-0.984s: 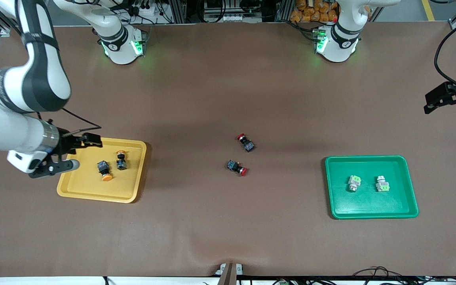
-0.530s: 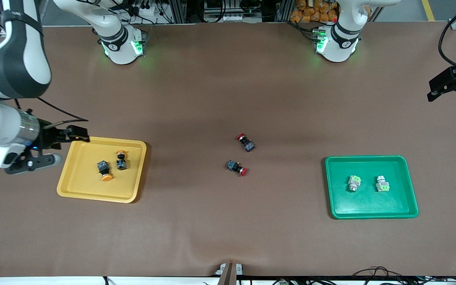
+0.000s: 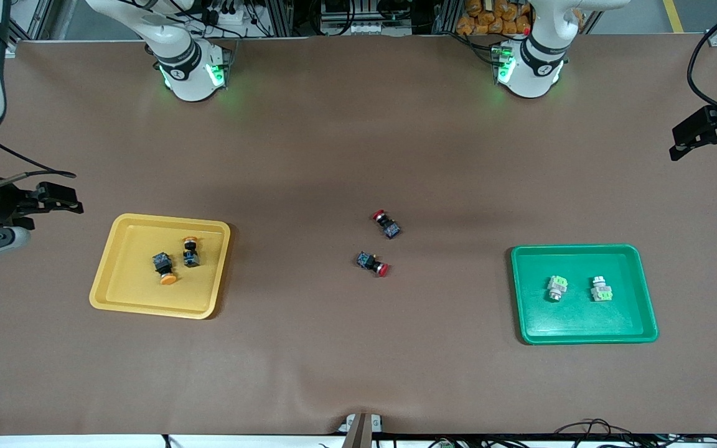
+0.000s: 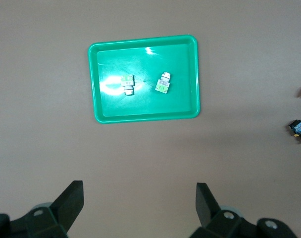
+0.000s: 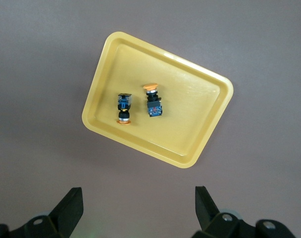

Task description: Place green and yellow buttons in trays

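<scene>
The yellow tray [image 3: 128, 292] lies toward the right arm's end of the table and holds two yellow buttons [image 3: 164, 267] [image 3: 191, 251] on their sides. Toward the left arm's end, the green tray [image 3: 582, 323] holds two green buttons [image 3: 556, 287] [image 3: 600, 289]. My right gripper [image 3: 32, 214] hangs open and empty over bare table beside the yellow tray [image 5: 190, 114], whose buttons [image 5: 123, 108] [image 5: 152, 100] show in the right wrist view. My left gripper [image 3: 713, 146] is open and empty, high over the table's end, looking down on the green tray [image 4: 145, 116].
Two black switches with red caps [image 3: 386, 224] [image 3: 373, 262] lie on the brown mat mid-table between the trays. Both of them [image 4: 299, 130] show at the edge of the left wrist view. Both arm bases stand along the table edge farthest from the front camera.
My right arm has drawn back from the yellow tray's rim toward its own end of the table, still open. The left gripper has shifted only slightly. Buttons and trays have not moved.
</scene>
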{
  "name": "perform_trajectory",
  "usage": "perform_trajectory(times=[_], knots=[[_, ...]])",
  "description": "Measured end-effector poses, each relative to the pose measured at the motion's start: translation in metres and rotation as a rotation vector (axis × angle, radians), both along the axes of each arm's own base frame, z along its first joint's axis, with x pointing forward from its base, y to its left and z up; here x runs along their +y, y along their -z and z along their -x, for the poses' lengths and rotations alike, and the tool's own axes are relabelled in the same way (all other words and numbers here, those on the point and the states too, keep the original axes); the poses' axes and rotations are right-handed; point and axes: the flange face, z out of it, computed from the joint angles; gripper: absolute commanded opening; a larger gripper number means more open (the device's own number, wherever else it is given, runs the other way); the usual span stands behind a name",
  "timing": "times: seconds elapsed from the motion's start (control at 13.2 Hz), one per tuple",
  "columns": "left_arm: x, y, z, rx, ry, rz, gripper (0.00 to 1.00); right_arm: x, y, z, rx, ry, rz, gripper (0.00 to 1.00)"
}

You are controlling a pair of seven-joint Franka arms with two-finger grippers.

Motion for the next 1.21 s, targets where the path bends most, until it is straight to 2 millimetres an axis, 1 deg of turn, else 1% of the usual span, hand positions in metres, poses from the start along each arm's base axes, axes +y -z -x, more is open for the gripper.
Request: perform_trajectory(times=[0.15,0.3,0.45,0.61,0.68,0.76,0.91,1.21], knots=[[-0.003,0.002,0.0,0.004,0.005,0.0,1.0,-0.011,-0.001,0.001,0.0,0.003,-0.004,1.0],[-0.003,0.005,-0.002,0.01,0.006,-0.001,1.0,-0.008,-0.002,0.002,-0.001,-0.002,-0.014,1.0],[-0.004,0.007,-0.003,0.013,0.006,-0.001,1.0,0.006,-0.003,0.001,-0.001,0.012,-0.029,1.0],[-0.004,0.007,-0.003,0.014,0.007,-0.001,1.0,0.03,-0.005,0.002,0.002,0.043,-0.023,1.0],[-0.004,0.007,-0.003,0.014,0.006,-0.001,1.0,0.038,-0.007,0.003,0.004,0.047,-0.019,1.0],[-0.003,0.007,-0.003,0.014,0.005,-0.001,1.0,0.041,-0.009,0.005,0.008,0.051,-0.014,1.0],[-0.003,0.008,-0.003,0.014,0.004,-0.001,1.0,0.041,-0.02,0.012,0.013,0.058,-0.008,1.0],[-0.004,0.008,-0.003,0.015,0.008,-0.001,1.0,0.042,-0.05,0.033,0.008,0.086,0.003,1.0]])
